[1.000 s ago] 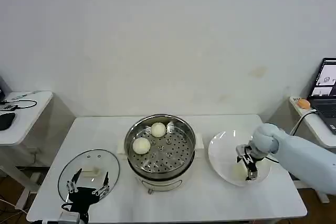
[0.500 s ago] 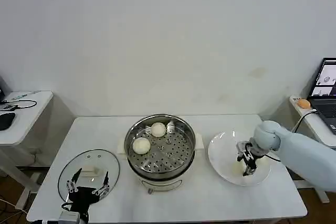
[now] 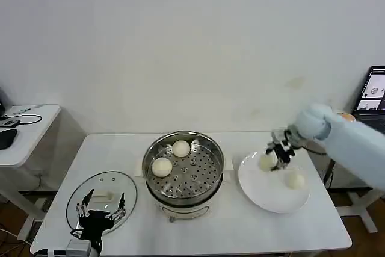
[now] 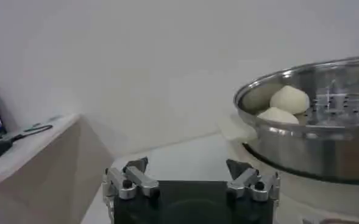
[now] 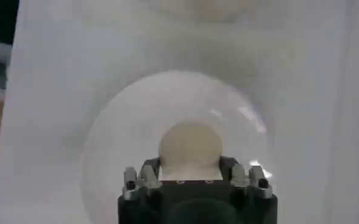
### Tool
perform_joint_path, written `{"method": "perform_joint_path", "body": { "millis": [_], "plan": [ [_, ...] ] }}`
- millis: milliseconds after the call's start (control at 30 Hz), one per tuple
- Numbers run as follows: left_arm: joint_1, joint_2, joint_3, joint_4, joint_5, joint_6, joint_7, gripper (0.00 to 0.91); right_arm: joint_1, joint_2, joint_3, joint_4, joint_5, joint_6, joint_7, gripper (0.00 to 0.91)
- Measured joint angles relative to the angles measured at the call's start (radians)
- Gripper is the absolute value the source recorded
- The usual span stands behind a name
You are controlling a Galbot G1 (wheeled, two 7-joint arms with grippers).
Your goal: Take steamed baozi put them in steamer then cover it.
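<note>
My right gripper (image 3: 272, 161) is shut on one steamed baozi (image 3: 266, 162), held in the air over the near-steamer side of the white plate (image 3: 260, 193). The right wrist view has that bun (image 5: 190, 146) squeezed between the two fingers, with the plate (image 5: 115, 140) below. Another baozi (image 3: 295, 180) lies on the plate. Two baozi (image 3: 181, 148) (image 3: 161, 167) rest on the perforated tray of the steamer (image 3: 207, 153) at table centre. The glass cover (image 3: 81, 194) lies flat at the front left. My left gripper (image 3: 100, 213) hovers open over it, its fingers (image 4: 133, 179) spread wide.
The plate stands right of the steamer with a small gap between them. A side table (image 3: 24, 133) with cables is at far left. A laptop (image 3: 374, 91) sits on another stand at far right. A white wall is behind the table.
The right gripper has lifted a baozi off the plate and carried it up and toward the steamer. A second baozi on the plate is now uncovered. The left arm stays put.
</note>
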Motion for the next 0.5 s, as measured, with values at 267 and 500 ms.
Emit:
{"method": "perform_joint_path", "body": {
  "millis": [267,500],
  "plan": [
    [-0.004,0.002,-0.014,0.001,-0.006,0.0,0.0,0.907,0.161,0.115,-0.011,-0.065,0.111,0.084,-0.058,0.645],
    [0.0,-0.006,-0.025,0.005,-0.006,0.0,-0.003,0.907,0.214,0.252,-0.013,-0.11,0.159,0.277,-0.11,0.645]
  ]
}}
